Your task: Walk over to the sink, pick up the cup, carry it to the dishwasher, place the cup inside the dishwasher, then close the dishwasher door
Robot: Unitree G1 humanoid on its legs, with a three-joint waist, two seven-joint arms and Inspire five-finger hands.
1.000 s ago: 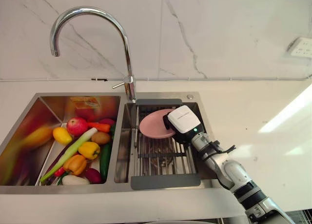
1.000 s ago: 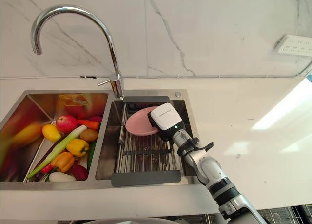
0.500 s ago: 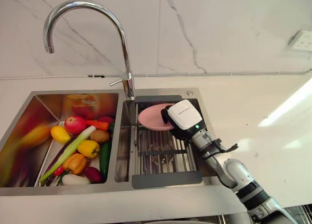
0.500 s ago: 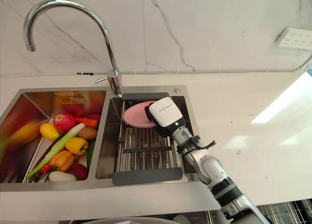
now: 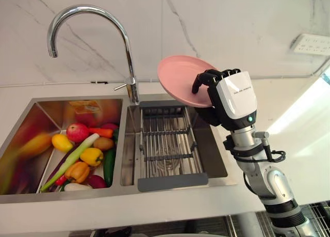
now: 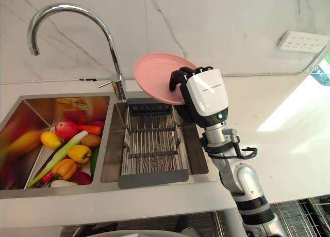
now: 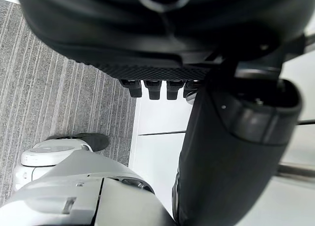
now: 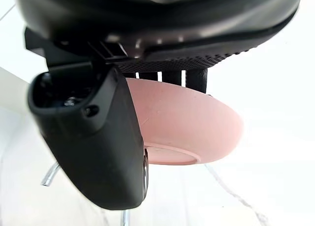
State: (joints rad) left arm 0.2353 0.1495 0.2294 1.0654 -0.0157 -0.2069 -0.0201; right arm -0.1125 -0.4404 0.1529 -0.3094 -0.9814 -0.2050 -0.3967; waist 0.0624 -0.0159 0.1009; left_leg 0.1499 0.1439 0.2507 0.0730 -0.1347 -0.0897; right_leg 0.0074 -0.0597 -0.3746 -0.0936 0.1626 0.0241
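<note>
Your right hand (image 5: pixel 233 95) has its fingers (image 5: pixel 209 78) curled over the rim of a pink dish (image 5: pixel 178 74), thumb on the other face. It looks like a shallow plate, not a cup. The dish hangs tilted above the back edge of the sink's (image 5: pixel 103 194) right basin, its rim near the tap (image 5: pixel 126 46) but apart from it, with bare counter (image 5: pixel 294 144) to the right. A second ago it lay low on the rack (image 5: pixel 167 144); now you've lifted it clear. Your left hand (image 7: pixel 162 34) hangs over the floor (image 7: pixel 59 88), open and empty
</note>
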